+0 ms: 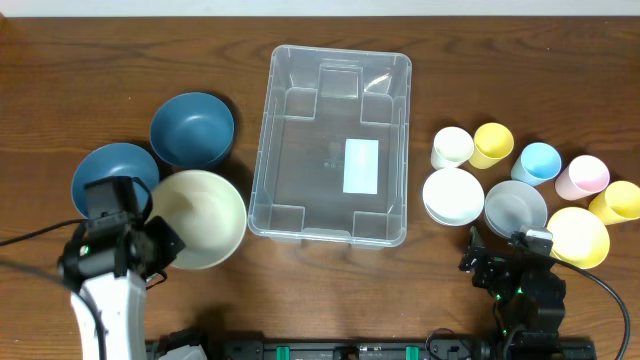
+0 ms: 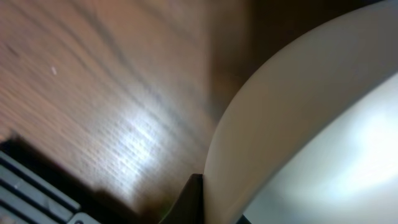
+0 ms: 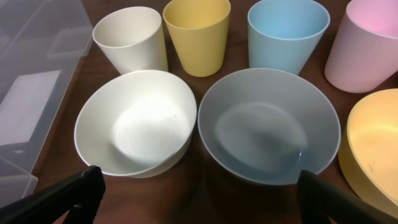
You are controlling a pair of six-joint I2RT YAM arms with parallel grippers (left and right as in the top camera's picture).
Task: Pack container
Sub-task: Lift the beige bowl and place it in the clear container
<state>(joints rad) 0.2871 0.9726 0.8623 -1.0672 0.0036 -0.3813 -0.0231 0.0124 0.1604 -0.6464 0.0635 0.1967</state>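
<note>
Cream bowl rim right against left claw, held in its grip; right claw spread wide, white bowl and grey bowl just ahead, container to its left.

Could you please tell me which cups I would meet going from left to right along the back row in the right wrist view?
cream cup → yellow cup → blue cup → pink cup
</note>
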